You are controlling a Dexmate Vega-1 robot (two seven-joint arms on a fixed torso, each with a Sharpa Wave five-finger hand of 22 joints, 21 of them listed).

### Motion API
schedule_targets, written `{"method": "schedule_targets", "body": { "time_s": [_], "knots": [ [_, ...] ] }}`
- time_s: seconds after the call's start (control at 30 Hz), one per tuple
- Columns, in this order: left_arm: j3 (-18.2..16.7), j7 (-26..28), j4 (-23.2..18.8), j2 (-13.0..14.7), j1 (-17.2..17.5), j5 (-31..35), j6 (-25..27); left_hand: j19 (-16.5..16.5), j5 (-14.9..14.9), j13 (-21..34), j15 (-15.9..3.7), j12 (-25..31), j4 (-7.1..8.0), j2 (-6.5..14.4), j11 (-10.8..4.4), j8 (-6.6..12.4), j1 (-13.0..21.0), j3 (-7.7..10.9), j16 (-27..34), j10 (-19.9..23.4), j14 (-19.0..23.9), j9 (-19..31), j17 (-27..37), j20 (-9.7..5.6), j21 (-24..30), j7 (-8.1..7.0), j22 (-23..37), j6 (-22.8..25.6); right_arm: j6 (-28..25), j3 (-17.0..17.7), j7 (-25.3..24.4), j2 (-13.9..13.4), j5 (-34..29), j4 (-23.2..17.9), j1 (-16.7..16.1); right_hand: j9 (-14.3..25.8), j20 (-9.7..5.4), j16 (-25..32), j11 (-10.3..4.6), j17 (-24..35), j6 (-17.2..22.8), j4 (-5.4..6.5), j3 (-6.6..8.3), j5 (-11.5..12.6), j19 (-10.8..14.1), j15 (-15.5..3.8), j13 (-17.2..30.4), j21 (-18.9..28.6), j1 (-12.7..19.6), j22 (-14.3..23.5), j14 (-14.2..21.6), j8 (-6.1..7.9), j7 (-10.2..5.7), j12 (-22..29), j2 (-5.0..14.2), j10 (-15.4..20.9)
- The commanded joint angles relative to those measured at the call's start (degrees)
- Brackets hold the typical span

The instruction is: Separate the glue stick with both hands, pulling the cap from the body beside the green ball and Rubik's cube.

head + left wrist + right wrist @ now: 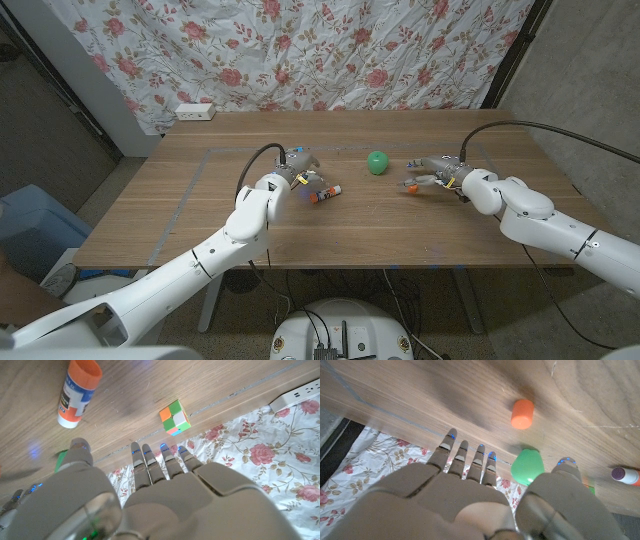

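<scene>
The glue stick is in two pieces. Its white body (326, 193) with an orange end lies on the table beside my left hand (298, 166); in the left wrist view the body (75, 400) lies apart from the fingers. The small orange cap (410, 187) lies by itself near my right hand (437, 172), and in the right wrist view the cap (522, 413) sits clear of the fingers. The green ball (377, 162) rests between the hands. The Rubik's cube (175, 417) lies on the wood near my left hand. Both hands have their fingers spread and hold nothing.
A white power strip (194, 112) lies at the table's far left corner in front of a flowered curtain (330, 50). Thin lines mark a rectangle on the table (200, 170). In the right wrist view the ball (527, 466) and the purple-tipped body (626, 476) show.
</scene>
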Motion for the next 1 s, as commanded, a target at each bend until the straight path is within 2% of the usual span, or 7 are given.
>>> {"method": "schedule_targets", "body": {
  "time_s": [0.03,0.33,0.4,0.47,0.67,0.77,1.0],
  "knots": [
    [-4.88,10.40,-1.70,0.42,3.29,-12.28,0.87,0.48,-0.10,-0.15,-1.76,0.07,-0.06,1.05,0.12,0.21,0.26,0.81,-0.36,-1.07,-1.26,-0.02,-0.10,-1.18,0.55,0.22,0.23,-0.32,3.44,3.58,-6.73,0.21,6.61,0.34,-2.68,-0.03,-0.76,-0.26,-0.09,-0.08,-0.35,0.48,0.15,-0.06,0.16,-0.40,-0.20,0.09,-0.89,0.18,-0.04,0.19,0.24,-0.02,0.32,-0.63],
    [-9.68,18.75,-2.27,1.40,6.16,-23.25,-1.27,2.29,-0.41,-0.45,-1.68,0.25,0.00,2.67,0.95,-0.04,-0.77,1.50,-0.11,-3.13,-2.07,-0.09,-0.22,-4.05,0.74,0.90,0.18,-1.81,6.42,5.28,-10.05,1.49,11.90,1.80,-3.65,-0.11,-1.76,-0.80,-0.03,-0.28,-0.95,1.05,0.03,-0.35,0.02,-0.26,-0.83,-0.09,-2.06,0.16,-0.92,0.11,0.63,-0.05,1.04,-1.73],
    [-10.28,19.94,-1.88,2.13,6.23,-25.39,-2.47,2.61,-0.51,-0.51,-1.55,0.35,0.52,3.59,1.31,0.02,-1.70,1.66,0.02,-3.40,-2.14,-0.10,-0.12,-4.80,0.71,1.01,0.17,-1.92,8.20,5.66,-9.87,1.44,13.68,2.62,-3.52,-0.17,-2.72,-1.43,0.02,-0.52,-1.72,1.27,0.30,-0.68,-2.00,-0.18,-1.42,-0.76,-2.51,0.17,-2.08,0.03,0.49,-0.14,2.15,-3.16],
    [-10.71,20.73,-1.58,2.74,6.16,-27.30,-3.17,3.25,-0.58,-0.58,-1.50,0.25,0.69,4.04,1.41,-0.14,-2.34,1.75,0.04,-4.15,-2.26,-0.15,-0.15,-5.53,0.78,1.21,0.14,-2.56,8.94,5.70,-10.15,1.56,14.31,3.04,-3.40,-0.19,-2.93,-1.66,0.05,-0.60,-2.01,1.34,0.35,-0.84,-2.60,-0.27,-1.59,-0.87,-2.69,0.17,-2.55,0.00,0.60,-0.10,2.45,-3.48],
    [-12.81,25.41,-0.82,2.66,7.27,-33.31,-4.66,3.71,-0.55,-0.68,-1.17,0.27,1.19,5.43,1.86,-0.20,-3.47,2.14,-0.04,-5.06,-3.07,-0.20,-0.11,-6.00,0.67,1.60,0.12,-3.41,12.95,6.57,-11.41,2.67,18.16,5.45,-3.18,-0.22,-3.50,-1.94,-0.54,-0.70,-2.85,1.72,0.35,-1.28,-3.28,-0.54,-1.96,-0.82,-3.56,0.18,-3.12,-0.12,1.03,-0.07,3.17,-4.33],
    [-13.04,27.94,-0.17,2.71,7.53,-34.91,-5.31,4.38,-0.44,-0.73,-0.97,0.56,1.98,7.31,2.23,-0.02,-4.68,2.64,0.29,-4.96,-2.65,-0.21,-0.03,-5.82,0.71,1.84,0.13,-3.45,14.63,6.83,-11.98,3.19,19.49,6.68,-2.88,-0.24,-3.80,-2.04,-0.69,-0.76,-3.43,1.91,0.32,-1.52,-3.32,-0.78,-2.14,-0.71,-4.03,0.17,-3.31,-0.20,1.07,-0.07,3.48,-4.81],
    [-14.92,31.89,0.94,3.39,8.99,-40.38,-8.43,4.86,-0.41,-0.77,-0.97,0.62,2.20,8.12,2.52,-0.06,-5.30,2.94,0.31,-5.06,-2.50,-0.24,-0.10,-5.83,0.73,2.16,0.13,-3.77,18.11,7.73,-13.39,5.55,24.16,9.68,-2.86,-0.29,-4.38,-2.19,-0.62,-0.85,-4.53,2.20,0.42,-1.89,-3.24,-1.17,-2.39,-0.53,-4.69,0.17,-3.65,-0.36,1.52,0.16,4.27,-4.89]
  ]
}}
